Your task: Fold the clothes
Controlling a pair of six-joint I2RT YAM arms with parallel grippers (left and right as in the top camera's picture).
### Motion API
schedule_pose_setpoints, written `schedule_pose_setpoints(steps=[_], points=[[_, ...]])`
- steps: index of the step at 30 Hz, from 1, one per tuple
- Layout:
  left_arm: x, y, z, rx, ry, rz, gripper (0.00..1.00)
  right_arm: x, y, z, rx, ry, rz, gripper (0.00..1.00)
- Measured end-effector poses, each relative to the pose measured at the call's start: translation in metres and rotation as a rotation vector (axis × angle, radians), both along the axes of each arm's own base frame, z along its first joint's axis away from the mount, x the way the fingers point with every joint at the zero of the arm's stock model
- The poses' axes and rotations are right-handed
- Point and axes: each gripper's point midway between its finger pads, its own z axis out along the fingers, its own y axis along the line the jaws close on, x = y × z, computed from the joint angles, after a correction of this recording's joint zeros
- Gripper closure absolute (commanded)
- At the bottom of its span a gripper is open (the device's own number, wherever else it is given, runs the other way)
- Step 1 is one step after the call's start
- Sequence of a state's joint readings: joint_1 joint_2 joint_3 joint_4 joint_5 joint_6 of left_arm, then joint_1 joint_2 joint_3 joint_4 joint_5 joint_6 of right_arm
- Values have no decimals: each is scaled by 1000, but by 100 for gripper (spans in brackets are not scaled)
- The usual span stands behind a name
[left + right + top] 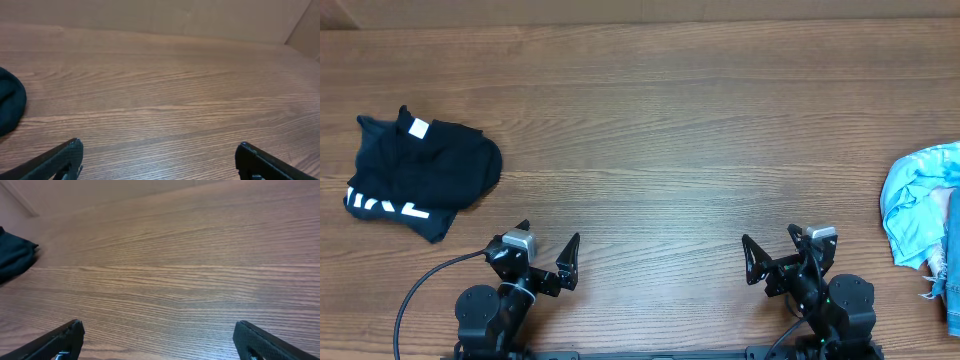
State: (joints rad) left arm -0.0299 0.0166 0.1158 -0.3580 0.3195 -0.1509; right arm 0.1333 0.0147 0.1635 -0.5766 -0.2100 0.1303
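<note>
The black clothes [430, 165] lie in a loose heap at the left of the overhead frame, on the table [660, 130]. A small white label [418, 127] shows near the top of the heap, and white letters [385, 208] run along its lower left edge. I cannot tell whether the lettered part is a separate garment or part of the same one. The light blue clothes [920, 200] sit crumpled at the far right edge, partly cut off by the frame. The two heaps are well apart, with bare wood between them.

Both arms sit at the bottom edge of the overhead frame, pointing up into it. The left gripper [550, 232] is at lower left, just below and to the right of the black heap but not touching it. Its fingers stand wide apart and hold nothing. The right gripper [769, 235] is at lower right, likewise spread wide and empty, well apart from the blue heap. A dark cable [420, 290] curves away from the left arm toward the lower left.

In the left wrist view the two fingertips sit in the bottom corners over bare wood, and a rounded bit of black cloth shows at the left edge. In the right wrist view the fingertips are just as far apart, and black cloth shows far off at upper left.
</note>
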Motion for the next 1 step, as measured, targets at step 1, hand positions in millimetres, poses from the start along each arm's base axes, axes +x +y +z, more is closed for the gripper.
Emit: schedule_pose_setpoints(steps=[1], points=[[0, 0, 0, 0, 0, 0, 0, 0, 0, 0, 0, 0, 0, 0]])
